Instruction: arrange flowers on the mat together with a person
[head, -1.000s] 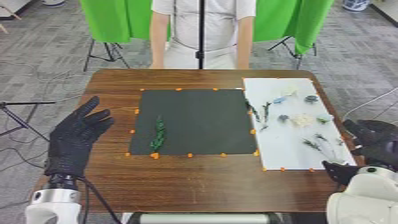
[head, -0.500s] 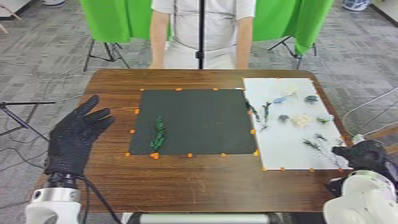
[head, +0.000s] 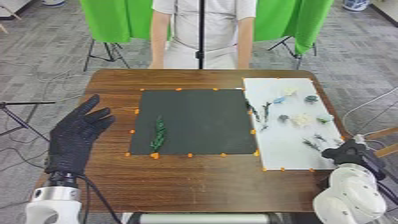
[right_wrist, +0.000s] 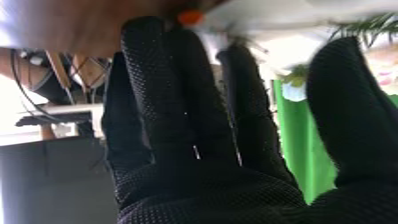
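In the head view my left hand (head: 73, 135) rests at the table's left side, fingers straight. My right hand (head: 349, 152) is at the near right corner of the white sheet (head: 282, 152), close to thin green sprigs (head: 311, 144). In the right wrist view the right hand (right_wrist: 209, 150) has straight fingers and its thumb apart, with green needles (right_wrist: 369, 27) beyond the thumb. One leafy green stem (head: 160, 134) lies upright along the left part of the dark mat (head: 200, 120). A cream flower (head: 303, 120), a blue flower (head: 280, 100) and dark stems (head: 266, 111) lie on the sheet.
Orange markers (head: 189, 155) line the mat and sheet on the brown table (head: 204, 185). A person (head: 178, 30) stands at the far edge, arms down. A dark stand pole (head: 202, 30) rises before them. Green cloth (head: 306, 20) hangs behind.
My right hand has come down close to the table top at the sheet's near right corner, turning as it went. My left hand has stayed still.
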